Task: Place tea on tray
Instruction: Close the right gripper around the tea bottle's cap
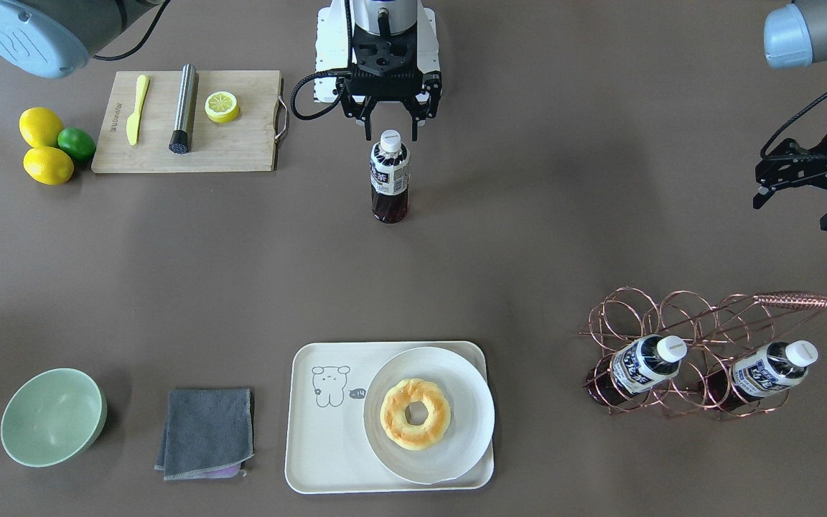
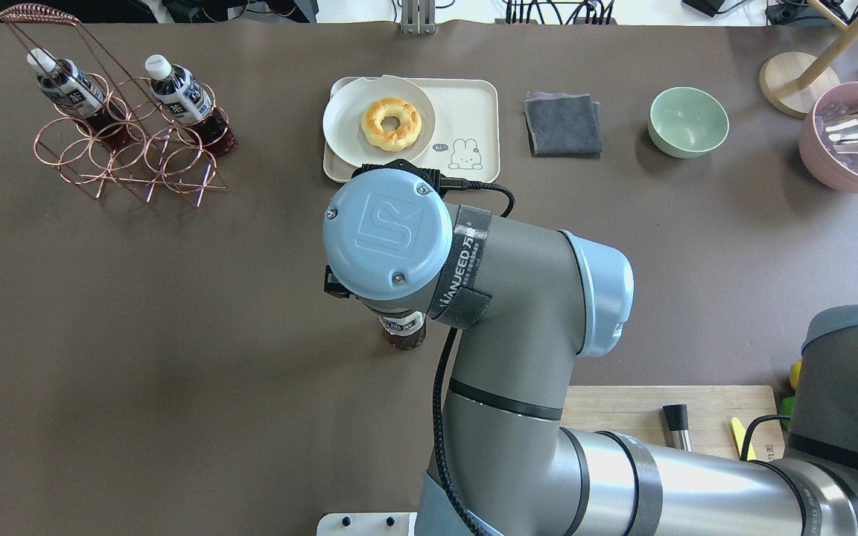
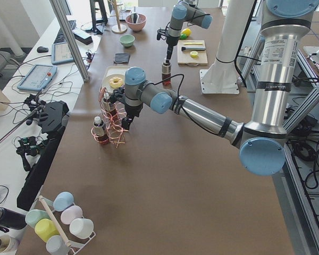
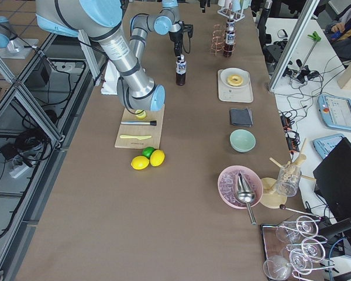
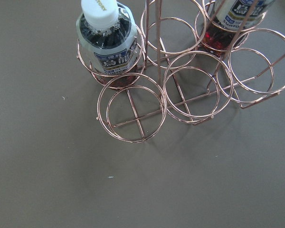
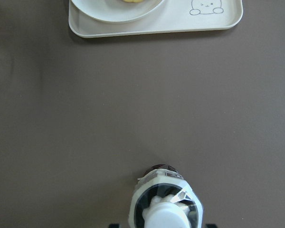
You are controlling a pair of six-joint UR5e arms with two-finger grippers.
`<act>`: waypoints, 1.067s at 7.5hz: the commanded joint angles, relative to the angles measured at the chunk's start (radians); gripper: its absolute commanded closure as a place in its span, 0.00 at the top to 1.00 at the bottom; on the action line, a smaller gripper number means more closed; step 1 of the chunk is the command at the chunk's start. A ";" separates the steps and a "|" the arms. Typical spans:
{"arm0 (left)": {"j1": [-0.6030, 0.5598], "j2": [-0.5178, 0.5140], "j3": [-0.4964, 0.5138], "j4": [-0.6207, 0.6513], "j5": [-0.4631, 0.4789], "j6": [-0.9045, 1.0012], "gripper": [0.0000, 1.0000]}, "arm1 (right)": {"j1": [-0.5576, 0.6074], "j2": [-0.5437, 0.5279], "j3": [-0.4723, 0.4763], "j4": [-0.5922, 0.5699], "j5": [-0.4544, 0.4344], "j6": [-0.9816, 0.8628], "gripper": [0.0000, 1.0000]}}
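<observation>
Mid-bench, right pincer (image 1: pixel 390 133) hangs open just above the tea (image 1: pixel 390 179) cap. Risk: off-centre closing could tip the upright bottle, well short of tray (image 1: pixel 320 445).

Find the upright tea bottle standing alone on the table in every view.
Front-facing: tea top centre.
Overhead: centre, mostly hidden under right arm.
Exterior left: far, upper centre.
Exterior right: upper centre.
Left wrist: absent.
Right wrist: bottom centre.
Landmark, except left wrist: tray.
</observation>
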 commanded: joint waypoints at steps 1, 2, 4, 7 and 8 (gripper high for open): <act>-0.001 0.016 -0.006 -0.001 0.000 0.001 0.97 | 0.009 0.013 -0.007 0.000 -0.003 -0.003 0.44; 0.001 0.016 -0.007 -0.001 0.000 0.000 0.97 | 0.009 0.012 -0.007 0.000 -0.009 -0.003 0.44; -0.001 0.016 -0.010 -0.001 0.000 -0.002 0.97 | 0.010 0.006 -0.007 -0.002 -0.013 -0.003 0.50; -0.001 0.020 -0.010 -0.002 0.000 -0.002 0.97 | 0.010 0.004 -0.016 0.000 -0.014 -0.002 0.52; -0.001 0.020 -0.013 -0.001 0.000 -0.003 0.97 | 0.010 0.010 -0.025 0.001 -0.014 -0.002 0.49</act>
